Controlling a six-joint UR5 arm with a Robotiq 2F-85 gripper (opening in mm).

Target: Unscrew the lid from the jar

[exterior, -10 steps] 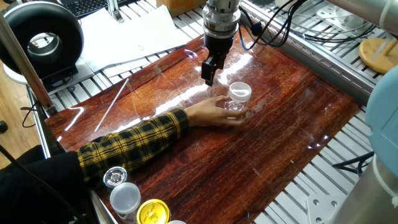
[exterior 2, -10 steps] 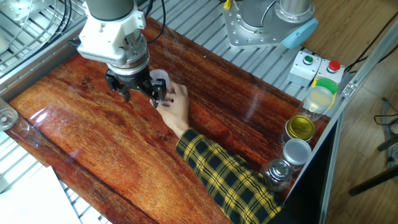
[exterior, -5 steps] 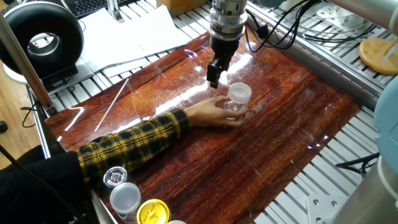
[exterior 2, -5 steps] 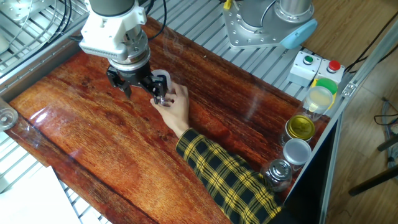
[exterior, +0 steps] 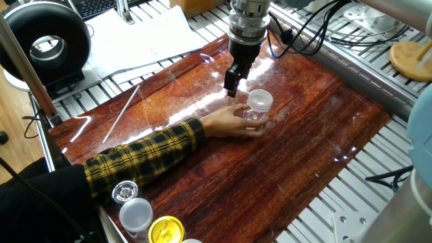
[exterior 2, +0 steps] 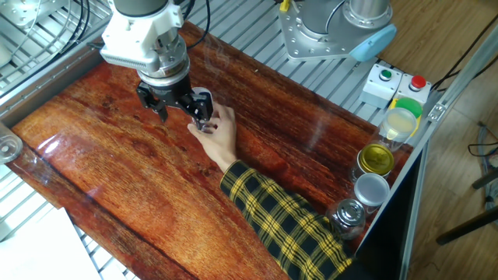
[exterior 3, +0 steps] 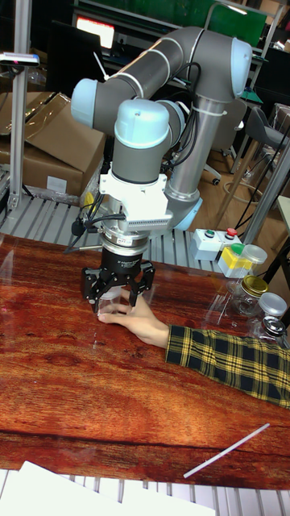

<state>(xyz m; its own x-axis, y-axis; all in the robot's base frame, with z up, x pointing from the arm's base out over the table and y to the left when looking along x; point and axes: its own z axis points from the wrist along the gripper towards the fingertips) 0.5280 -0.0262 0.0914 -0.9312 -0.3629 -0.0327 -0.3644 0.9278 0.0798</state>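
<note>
- The clear jar (exterior: 256,116) stands upright on the red-brown wooden worktop (exterior: 317,115), about midway across it in one fixed view.
- Its translucent white lid (exterior: 260,100) sits on top of the jar, level and closed.
- A person's hand (exterior: 233,121) rests on the worktop and wraps around the jar's lower body from the left; the arm wears a yellow and black plaid sleeve (exterior: 145,156).
- The end effector (exterior 2: 177,104) hangs straight down from the UR5 arm (exterior 3: 153,97), just beside the jar on its far-left side in one fixed view and a little above lid height.
- Its dark fingers (exterior 3: 90,286) are spread apart and grip nothing; in the tall fixed view they straddle the spot where the jar stands, with the hand just below them.
- In the other fixed view the jar is mostly hidden behind the end effector, so I cannot tell whether a finger touches the lid.
- At the near-left corner of one fixed view stand spare containers on the worktop: a yellow-lidded jar (exterior: 166,230), a frosted white-lidded jar (exterior: 136,214) and a shiny metal-lidded jar (exterior: 125,192).
- A thin white rod (exterior: 121,113) lies on the worktop's left part, well apart from the jar.
- A box with green and red buttons (exterior 2: 395,82) sits beyond the worktop in the other fixed view.
</note>
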